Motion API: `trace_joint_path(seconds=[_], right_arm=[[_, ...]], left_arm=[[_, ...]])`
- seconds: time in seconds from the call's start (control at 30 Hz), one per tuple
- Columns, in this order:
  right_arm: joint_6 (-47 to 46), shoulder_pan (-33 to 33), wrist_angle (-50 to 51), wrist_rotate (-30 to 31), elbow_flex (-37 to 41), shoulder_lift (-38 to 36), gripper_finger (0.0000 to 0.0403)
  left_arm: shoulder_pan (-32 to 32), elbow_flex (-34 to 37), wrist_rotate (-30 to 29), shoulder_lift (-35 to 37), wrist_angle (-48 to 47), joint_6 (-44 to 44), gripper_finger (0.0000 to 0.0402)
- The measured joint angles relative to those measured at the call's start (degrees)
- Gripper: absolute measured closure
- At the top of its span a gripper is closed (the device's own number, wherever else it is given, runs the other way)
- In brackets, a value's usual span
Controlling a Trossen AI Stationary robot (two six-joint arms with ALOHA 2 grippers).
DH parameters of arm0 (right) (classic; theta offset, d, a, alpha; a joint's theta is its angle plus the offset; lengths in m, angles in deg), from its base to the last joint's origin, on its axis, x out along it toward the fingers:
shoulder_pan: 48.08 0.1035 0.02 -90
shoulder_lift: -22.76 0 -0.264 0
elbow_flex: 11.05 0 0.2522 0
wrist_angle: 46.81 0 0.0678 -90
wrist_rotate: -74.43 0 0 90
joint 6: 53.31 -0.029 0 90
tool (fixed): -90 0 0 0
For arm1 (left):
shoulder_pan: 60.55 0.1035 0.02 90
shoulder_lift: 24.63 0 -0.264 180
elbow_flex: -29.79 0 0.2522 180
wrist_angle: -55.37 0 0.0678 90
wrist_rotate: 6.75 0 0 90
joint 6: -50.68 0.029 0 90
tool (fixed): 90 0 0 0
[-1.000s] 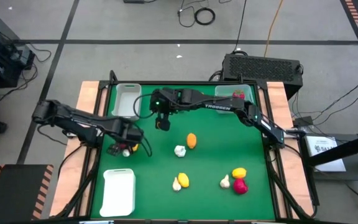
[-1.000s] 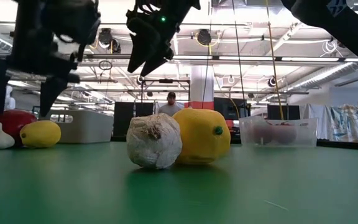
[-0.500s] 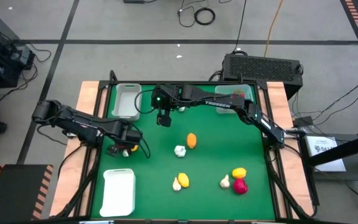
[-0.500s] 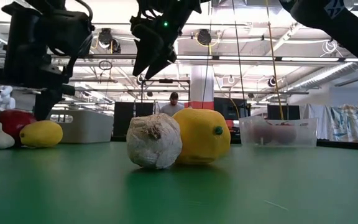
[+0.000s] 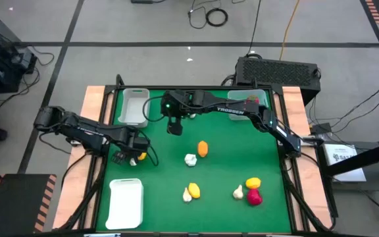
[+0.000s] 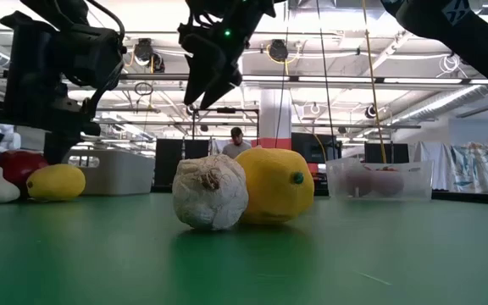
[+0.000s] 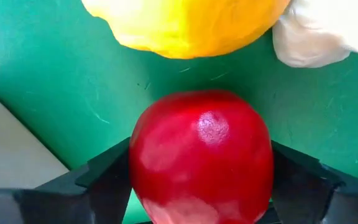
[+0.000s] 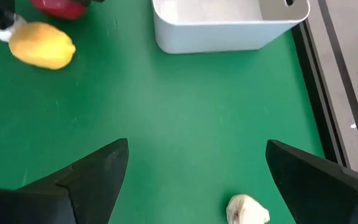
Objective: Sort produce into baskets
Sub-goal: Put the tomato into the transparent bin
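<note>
High cam overhead; low cam table-level; wrists close.

— What colour is the table [image 5: 229, 164]?
— Plain green, with pale wood strips [image 5: 94, 99] along its two side edges.
— And the fruit between the left gripper's [image 7: 197, 186] black fingers [image 7: 98, 180]?
— A glossy red fruit [image 7: 201, 155]; beside it lie a yellow one [image 7: 185, 25] and a whitish bulb [image 7: 316, 37].
— The bins?
— A grey-white bin [image 5: 132, 105] at the far edge, a flat white tray [image 5: 125, 203] at the near left corner.
</note>
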State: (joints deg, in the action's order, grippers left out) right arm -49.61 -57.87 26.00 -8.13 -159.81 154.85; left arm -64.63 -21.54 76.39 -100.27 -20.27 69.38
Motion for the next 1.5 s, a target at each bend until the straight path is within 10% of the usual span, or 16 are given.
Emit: trace_joint_path(seconds=[0.57,0.73,0.97,1.5], right_arm=[[10.08,-1.89,4.54,2.95,-0.02,-8.05,0.0049],[16.97,-2.94,-4.82,2.09,-0.05,-13.44,0.0051],[16.03,-4.95,-18.95,-14.82,-0.05,-15.63,0.0051],[26.50,2.58,-33.53,-19.41,0.02,-14.27,0.0051]], left_arm=[[7.79,-18.28,-1.51,20.65,-11.90,-18.03,0.0097],[10.32,-17.46,-0.37,34.35,2.00,-28.37,0.0097],[10.91,-10.82,2.00,44.80,26.59,-43.34,0.0097],[10.89,-2.91,0.51,45.68,63.94,-57.11,0.0097]])
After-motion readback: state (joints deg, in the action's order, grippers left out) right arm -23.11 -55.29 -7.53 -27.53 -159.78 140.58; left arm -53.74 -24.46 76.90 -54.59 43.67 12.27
